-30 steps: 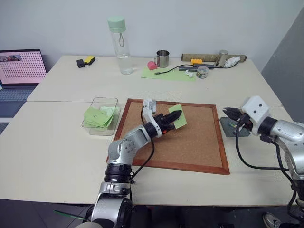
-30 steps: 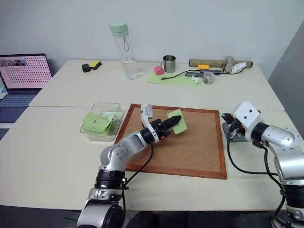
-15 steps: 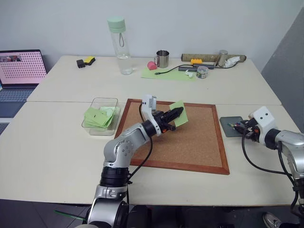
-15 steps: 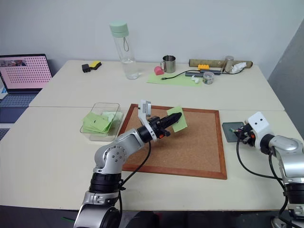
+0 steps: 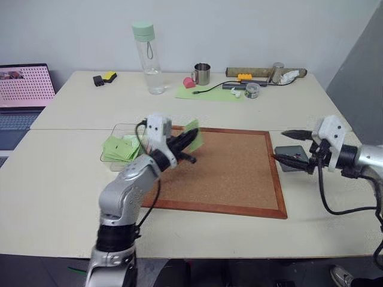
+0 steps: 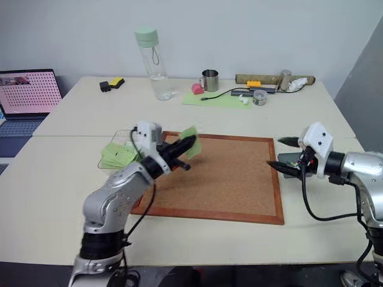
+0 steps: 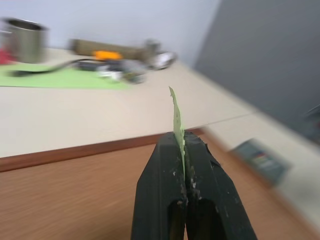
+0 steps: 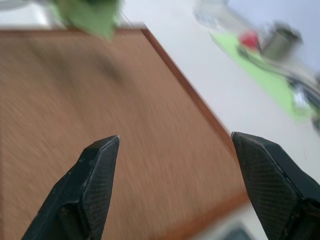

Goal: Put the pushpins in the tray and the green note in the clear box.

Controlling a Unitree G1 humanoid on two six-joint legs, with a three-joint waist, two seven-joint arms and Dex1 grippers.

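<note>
My left gripper (image 5: 187, 142) is shut on the green note (image 5: 193, 135), holding it in the air over the left edge of the corkboard (image 5: 233, 173). The left wrist view shows the note (image 7: 176, 117) edge-on between the closed fingers. The clear box (image 5: 122, 126) sits just left of the board, with several green slips inside. My right gripper (image 5: 287, 147) hovers open, empty, above the left side of the dark grey tray (image 5: 294, 154), right of the board. Its fingers (image 8: 97, 167) stand wide apart. The pushpins are too small to make out.
At the back of the table stand a tall clear bottle (image 5: 145, 57), a metal mug (image 5: 203, 73) and a pale green mat (image 5: 209, 92) with cables and clutter. A laptop (image 5: 24, 86) is at the far left. A grey wall (image 5: 359, 60) rises at the right.
The left gripper lifted the note off the corkboard and carried it left toward the clear box. The right gripper dipped to the tray, then rose, and has opened.
</note>
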